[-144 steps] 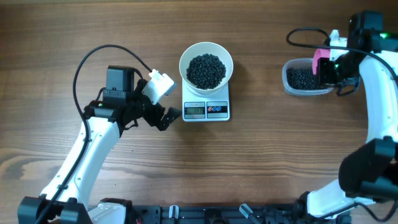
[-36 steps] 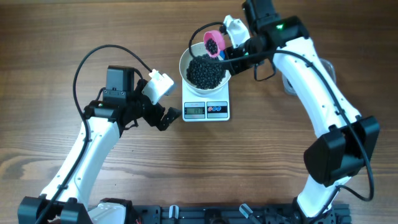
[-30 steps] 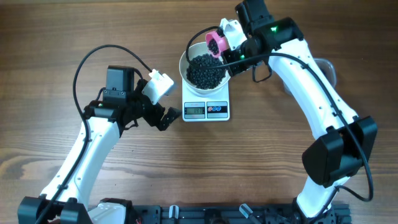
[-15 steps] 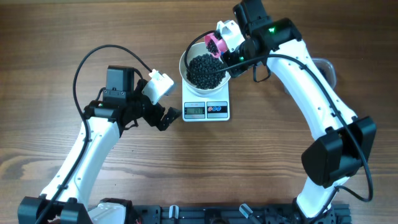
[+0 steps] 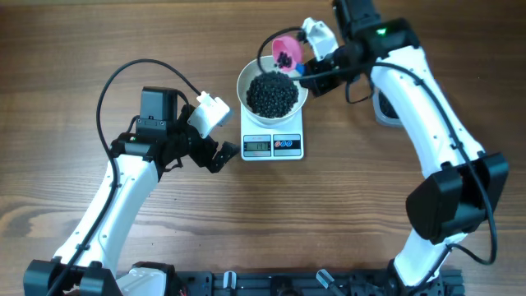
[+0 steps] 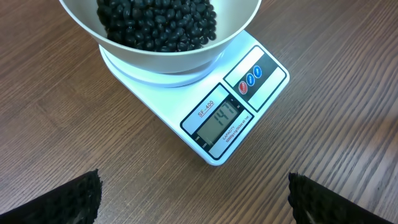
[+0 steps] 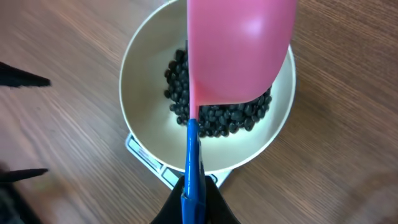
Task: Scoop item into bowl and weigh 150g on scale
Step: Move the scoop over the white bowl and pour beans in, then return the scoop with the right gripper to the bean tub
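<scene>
The white bowl [image 5: 246, 76] stands on the white scale [image 5: 272, 145] and holds a heap of black beans [image 5: 272, 94]. My right gripper [image 5: 315, 69] is shut on the blue handle [image 7: 193, 163] of a pink scoop [image 5: 286, 51]. The scoop hangs over the bowl's far right rim with a few beans in it. In the right wrist view the scoop's underside [image 7: 239, 50] covers part of the bowl [image 7: 134, 74] and beans [image 7: 217, 118]. My left gripper [image 5: 220, 154] is open and empty, just left of the scale [image 6: 205, 134]. The scale's display [image 6: 222, 121] is lit.
A clear plastic tub [image 5: 383, 107] sits at the right of the table, mostly hidden behind my right arm. The left arm's black cable [image 5: 131, 70] loops over the table at the left.
The scoop has moved left from the tub to over the bowl, now holding only a few beans. The left arm has not moved.
</scene>
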`<action>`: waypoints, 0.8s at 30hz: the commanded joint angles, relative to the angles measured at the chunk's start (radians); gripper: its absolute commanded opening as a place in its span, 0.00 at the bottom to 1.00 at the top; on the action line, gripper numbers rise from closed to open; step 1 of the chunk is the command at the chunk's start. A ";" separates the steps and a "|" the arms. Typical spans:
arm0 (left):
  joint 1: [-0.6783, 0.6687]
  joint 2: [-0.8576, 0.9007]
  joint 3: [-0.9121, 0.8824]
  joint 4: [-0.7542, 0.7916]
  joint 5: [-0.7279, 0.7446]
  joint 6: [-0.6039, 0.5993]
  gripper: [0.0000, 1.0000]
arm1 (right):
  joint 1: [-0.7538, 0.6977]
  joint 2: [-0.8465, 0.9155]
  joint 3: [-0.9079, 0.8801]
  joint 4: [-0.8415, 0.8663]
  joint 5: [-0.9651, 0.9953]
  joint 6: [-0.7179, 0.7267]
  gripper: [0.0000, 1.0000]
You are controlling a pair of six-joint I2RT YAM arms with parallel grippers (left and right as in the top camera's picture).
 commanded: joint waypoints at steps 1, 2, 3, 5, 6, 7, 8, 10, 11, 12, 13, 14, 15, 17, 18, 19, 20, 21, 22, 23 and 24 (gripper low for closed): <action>0.003 -0.002 -0.006 0.000 0.008 0.005 1.00 | -0.051 -0.027 0.024 0.000 -0.160 0.004 0.04; 0.003 -0.002 -0.006 0.000 0.008 0.005 1.00 | -0.063 -0.027 0.024 -0.001 -0.179 0.003 0.04; 0.003 -0.002 -0.006 0.000 0.008 0.005 1.00 | -0.077 -0.027 0.024 -0.002 -0.200 0.003 0.04; 0.003 -0.002 -0.006 0.000 0.008 0.005 1.00 | -0.102 -0.027 0.024 -0.002 -0.248 0.003 0.04; 0.003 -0.002 -0.006 0.000 0.008 0.005 1.00 | -0.112 -0.027 0.024 -0.002 -0.265 0.003 0.04; 0.003 -0.002 -0.006 0.000 0.008 0.005 1.00 | -0.123 -0.027 0.024 -0.003 -0.282 0.004 0.04; 0.003 -0.002 -0.006 0.000 0.008 0.005 1.00 | -0.130 -0.027 0.024 -0.003 -0.295 0.004 0.04; 0.003 -0.002 -0.006 0.000 0.008 0.005 1.00 | -0.138 -0.027 0.024 -0.003 -0.305 0.004 0.04; 0.003 -0.002 -0.006 0.000 0.008 0.005 1.00 | -0.140 -0.027 0.024 -0.003 -0.306 0.005 0.04; 0.003 -0.002 -0.006 0.000 0.008 0.005 1.00 | -0.142 -0.027 0.024 -0.002 -0.309 0.004 0.04; 0.003 -0.002 -0.006 0.000 0.008 0.005 1.00 | -0.142 -0.027 0.024 -0.002 -0.309 0.004 0.04; 0.003 -0.002 -0.006 0.000 0.008 0.005 1.00 | -0.142 -0.027 0.024 -0.003 -0.309 0.004 0.04; 0.003 -0.002 -0.006 0.000 0.008 0.005 1.00 | -0.141 -0.027 0.024 -0.002 -0.309 0.005 0.04; 0.003 -0.002 -0.006 0.000 0.008 0.005 1.00 | -0.142 -0.027 0.024 -0.002 -0.309 0.005 0.04; 0.003 -0.002 -0.006 0.000 0.008 0.005 1.00 | -0.141 -0.027 0.024 -0.002 -0.309 0.005 0.04; 0.003 -0.002 -0.006 0.000 0.008 0.005 1.00 | -0.141 -0.027 0.024 -0.003 -0.309 0.005 0.04; 0.003 -0.002 -0.006 0.000 0.008 0.005 1.00 | -0.141 -0.027 0.024 -0.002 -0.309 0.005 0.04; 0.003 -0.002 -0.006 0.000 0.008 0.005 1.00 | -0.141 -0.027 0.024 -0.002 -0.309 0.005 0.04; 0.003 -0.002 -0.006 0.000 0.008 0.005 1.00 | -0.142 -0.027 0.024 -0.002 -0.309 0.006 0.04; 0.003 -0.002 -0.006 0.000 0.008 0.005 1.00 | -0.142 -0.027 0.024 -0.003 -0.313 0.006 0.04; 0.003 -0.002 -0.006 0.000 0.008 0.005 1.00 | -0.143 -0.027 0.024 -0.003 -0.325 0.005 0.05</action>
